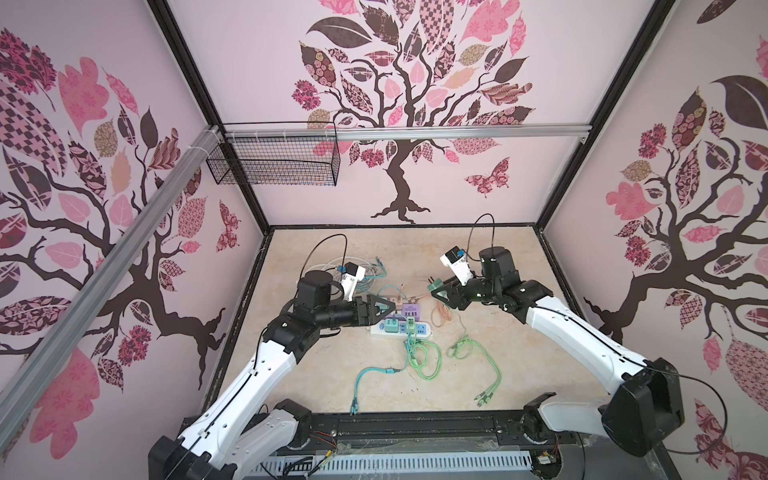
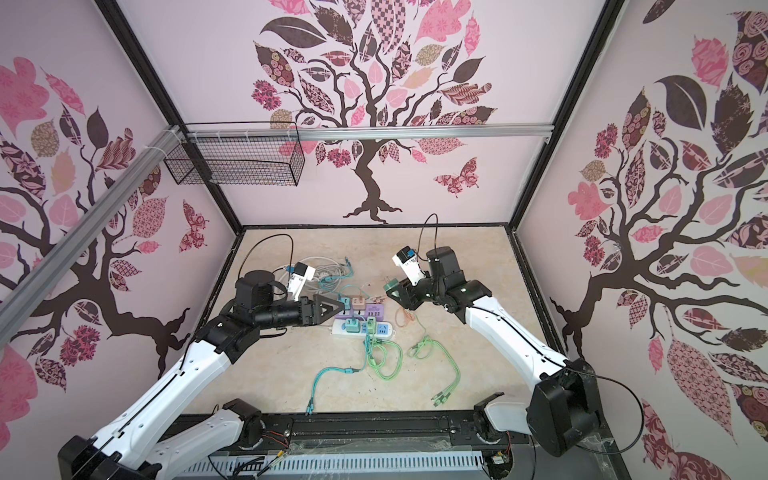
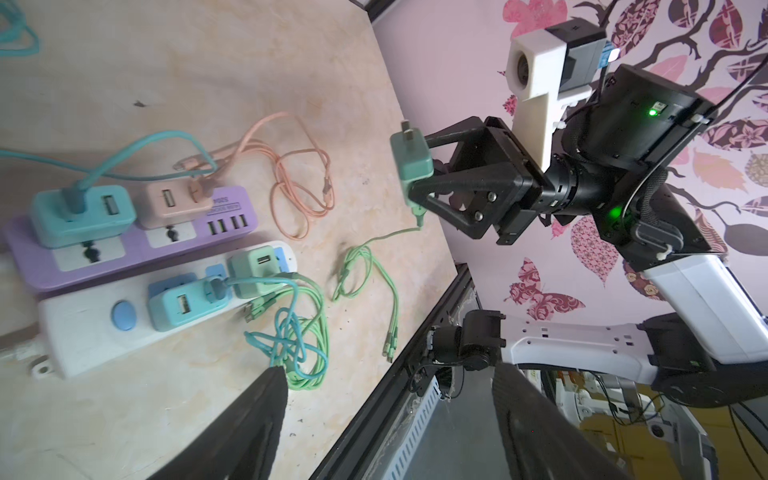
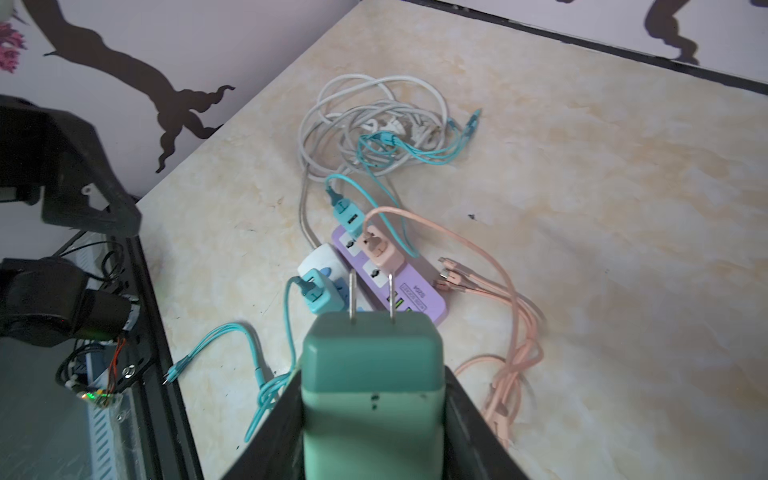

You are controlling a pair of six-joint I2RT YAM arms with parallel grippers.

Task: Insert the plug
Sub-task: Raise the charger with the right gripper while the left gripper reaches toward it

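Right tool (image 3: 415, 170) clamps the green plug (image 4: 372, 374) (prongs (image 4: 352, 299) bare)

The right side of the desk (image 1: 519, 374) lay bare, so a pincer could pass there. In the middle, a purple power strip (image 3: 104, 278) and a white power strip (image 3: 83, 338) lay side by side. Chargers (image 3: 83, 216) stuck up from them. Green cords (image 3: 311, 380) looped in front, a pink cord (image 4: 515, 365) lay to the right, and white cords (image 4: 376, 124) were piled behind. The left pincer (image 1: 392, 306) hung just left of the strips. The right pincer (image 1: 436, 293), gripping a green plug (image 4: 372, 374), hung in the air to their right.
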